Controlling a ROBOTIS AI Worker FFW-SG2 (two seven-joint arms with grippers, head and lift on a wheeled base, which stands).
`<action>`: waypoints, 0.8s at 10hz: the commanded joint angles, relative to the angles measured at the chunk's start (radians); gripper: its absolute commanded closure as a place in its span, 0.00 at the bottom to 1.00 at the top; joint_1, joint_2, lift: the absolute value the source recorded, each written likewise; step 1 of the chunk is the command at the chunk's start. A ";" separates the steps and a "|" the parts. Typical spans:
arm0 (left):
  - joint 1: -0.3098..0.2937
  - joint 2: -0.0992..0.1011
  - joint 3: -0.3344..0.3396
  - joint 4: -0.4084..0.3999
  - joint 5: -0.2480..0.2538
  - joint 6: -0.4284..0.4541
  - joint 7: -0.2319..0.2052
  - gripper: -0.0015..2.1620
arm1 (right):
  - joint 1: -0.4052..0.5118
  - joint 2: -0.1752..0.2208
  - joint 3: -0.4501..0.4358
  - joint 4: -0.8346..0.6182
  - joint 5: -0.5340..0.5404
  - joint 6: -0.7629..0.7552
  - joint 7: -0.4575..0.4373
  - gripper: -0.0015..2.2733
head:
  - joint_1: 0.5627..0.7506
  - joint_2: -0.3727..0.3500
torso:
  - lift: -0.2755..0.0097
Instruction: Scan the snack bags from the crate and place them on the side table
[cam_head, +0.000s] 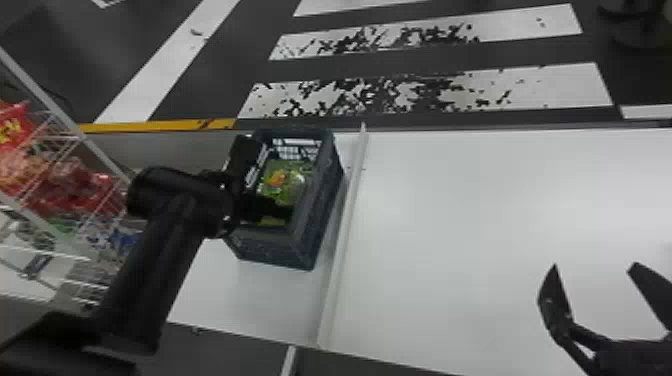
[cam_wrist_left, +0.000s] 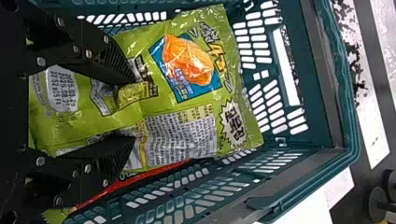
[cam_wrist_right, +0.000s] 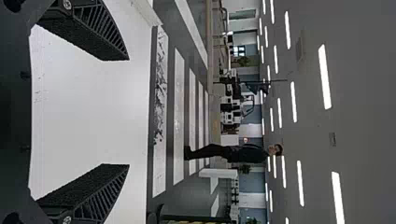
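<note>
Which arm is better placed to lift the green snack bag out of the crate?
Left, I'd judge: the left gripper is down inside the crate, at the green bag, while the right gripper is open over the white table, away from the crate.

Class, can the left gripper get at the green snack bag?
Probably yes: the left gripper is down in the crate, its open fingers at the bag, with nothing else on top.
</note>
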 joint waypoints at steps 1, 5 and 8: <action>0.014 -0.003 0.053 -0.013 0.068 0.002 0.010 0.99 | -0.001 0.000 0.000 0.001 -0.002 0.002 0.000 0.03 | 0.70 0.92 | 0.79; 0.084 0.004 0.180 -0.082 0.163 -0.029 -0.030 0.99 | -0.001 0.000 0.000 0.006 -0.003 0.002 0.000 0.03 | 0.70 0.91 | 0.79; 0.140 0.020 0.291 -0.152 0.261 -0.017 -0.083 0.99 | -0.006 0.000 0.000 0.006 -0.003 0.011 0.000 0.03 | 0.70 0.92 | 0.79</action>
